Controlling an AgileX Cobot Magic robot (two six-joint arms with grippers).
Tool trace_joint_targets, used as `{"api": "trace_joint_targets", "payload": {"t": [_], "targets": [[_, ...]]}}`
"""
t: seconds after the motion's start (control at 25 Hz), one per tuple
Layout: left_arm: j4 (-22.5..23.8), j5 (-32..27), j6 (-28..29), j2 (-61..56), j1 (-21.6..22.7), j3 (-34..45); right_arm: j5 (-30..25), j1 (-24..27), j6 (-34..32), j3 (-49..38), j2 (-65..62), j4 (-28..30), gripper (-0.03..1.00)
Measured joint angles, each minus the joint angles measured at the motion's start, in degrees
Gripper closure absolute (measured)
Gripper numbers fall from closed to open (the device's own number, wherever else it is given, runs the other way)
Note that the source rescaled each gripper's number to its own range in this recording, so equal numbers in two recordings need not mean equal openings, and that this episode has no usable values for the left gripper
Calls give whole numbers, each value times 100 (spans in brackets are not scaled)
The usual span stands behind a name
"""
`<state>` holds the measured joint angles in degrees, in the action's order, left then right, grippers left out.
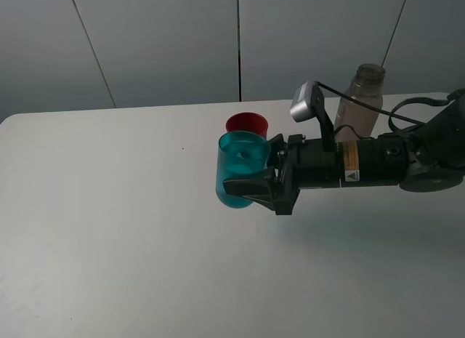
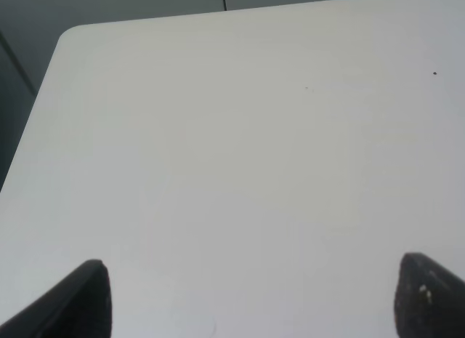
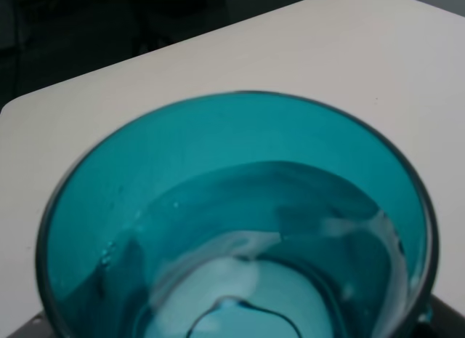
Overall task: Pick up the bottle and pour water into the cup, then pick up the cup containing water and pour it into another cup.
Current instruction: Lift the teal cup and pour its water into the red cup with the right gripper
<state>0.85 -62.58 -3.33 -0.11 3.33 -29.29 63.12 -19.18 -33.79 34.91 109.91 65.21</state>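
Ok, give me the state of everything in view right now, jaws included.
teal cup: held in the right gripper, about upright, water inside.
red cup: upright on the table behind the teal cup; contents cannot be told.
bottle: upright on the table, uncapped.
right gripper: jaws shut on the teal cup.
left gripper: jaws open, nothing between them.

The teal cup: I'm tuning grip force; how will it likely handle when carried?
The teal cup holds water, so it probably feels heavier than empty and may slosh if jerked. Its smooth wall could slip in the right gripper.
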Motion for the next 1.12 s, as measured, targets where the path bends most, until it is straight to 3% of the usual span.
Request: {"api": "trace_joint_targets", "payload": {"t": [0.16, 0.6, 0.84, 1.12], "targets": [[0, 0, 0, 0, 0, 0, -535, -134, -385, 0, -434, -68, 81], [0, 0, 0, 0, 0, 0, -2601, -908, -1077, 425, -1282, -1166, 81], [0, 0, 0, 0, 0, 0, -3701, -1284, -1609, 1062, -1282, -1237, 81], [0, 0, 0, 0, 0, 0, -4727, -1321, -1761, 1563, -1282, -1312, 81]]}}
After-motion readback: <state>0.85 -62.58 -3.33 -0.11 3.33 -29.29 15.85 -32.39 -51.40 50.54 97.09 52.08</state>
